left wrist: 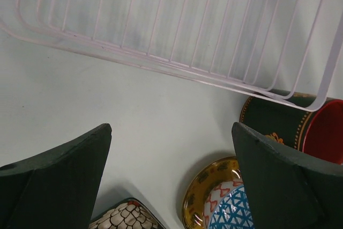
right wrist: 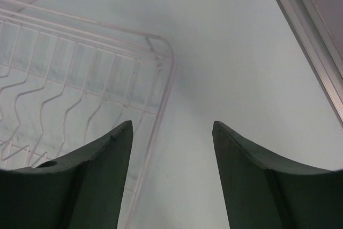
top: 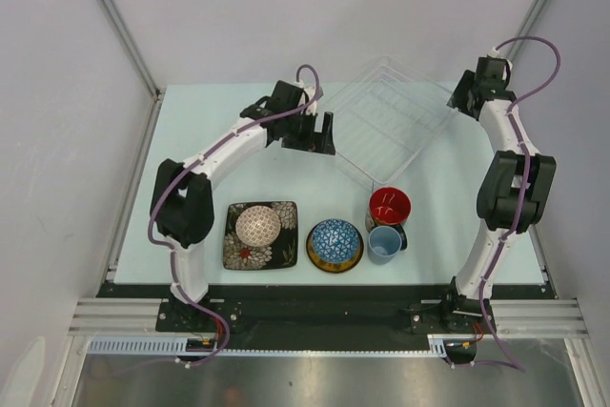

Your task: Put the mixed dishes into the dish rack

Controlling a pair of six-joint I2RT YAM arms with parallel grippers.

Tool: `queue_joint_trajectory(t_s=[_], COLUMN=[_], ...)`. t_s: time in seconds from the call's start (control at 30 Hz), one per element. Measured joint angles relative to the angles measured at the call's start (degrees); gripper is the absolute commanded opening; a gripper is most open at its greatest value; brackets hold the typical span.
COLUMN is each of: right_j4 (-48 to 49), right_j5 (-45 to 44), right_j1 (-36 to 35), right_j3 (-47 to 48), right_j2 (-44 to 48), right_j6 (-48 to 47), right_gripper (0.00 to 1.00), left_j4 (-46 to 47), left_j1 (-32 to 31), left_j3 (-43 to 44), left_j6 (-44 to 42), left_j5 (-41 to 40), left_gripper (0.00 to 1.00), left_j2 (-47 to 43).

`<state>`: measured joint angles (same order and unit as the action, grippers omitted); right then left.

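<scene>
step: pre-pick, we see dish rack (top: 416,146) bare | hands: left gripper (left wrist: 171,132), right gripper (right wrist: 171,127) both apart, empty | next: we reckon red-inside cup (top: 389,205), toward table (top: 434,235) near edge, needs rim straddled

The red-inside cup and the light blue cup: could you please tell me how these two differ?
The red-inside cup is red inside and dark outside; the light blue cup is pale blue throughout. The red-inside cup stands by the near corner of the dish rack; the light blue cup stands closer to the near edge of the table. The red-inside cup looks slightly wider than the light blue cup. Both stand mouth up on the table.
</scene>
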<state>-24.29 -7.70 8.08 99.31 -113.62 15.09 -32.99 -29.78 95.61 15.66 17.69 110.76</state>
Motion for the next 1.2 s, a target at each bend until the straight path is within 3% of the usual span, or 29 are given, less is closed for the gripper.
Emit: queue_joint_trajectory(t_s=[0.33, 0.43, 0.5, 0.9, 1.2], right_j4=[1.0, 1.2, 1.6, 3.0, 5.3], right_j5=[0.4, 0.6, 0.7, 2.3, -0.8], right_j1=[0.5, 0.4, 0.4, 0.3, -3.5], right_j3=[-4.8, -5.0, -5.3, -9.4, -12.5], right_j2=[-0.2, -0.3, -0.3, -0.6, 0.7], right_j6=[0.3, 0.4, 0.5, 1.0, 1.0], right_gripper=[0.65, 0.65, 0.64, 0.61, 0.57], left_j4=[2.6, 2.6, 2.6, 2.9, 3.4], left_j1=[-0.1, -0.1, -0.1, 0.2, 5.7], left_j3=[4.0, 4.0, 4.0, 7.2, 13.3], left_j6=[1.5, 1.5, 1.7, 1.9, 0.5], left_j5=[-4.2, -5.5, -6.0, -9.5, -13.2], left_gripper=[0.99, 0.85, 0.82, 0.88, 0.89], left_j2=[5.4, 6.2, 6.4, 8.6, 11.9])
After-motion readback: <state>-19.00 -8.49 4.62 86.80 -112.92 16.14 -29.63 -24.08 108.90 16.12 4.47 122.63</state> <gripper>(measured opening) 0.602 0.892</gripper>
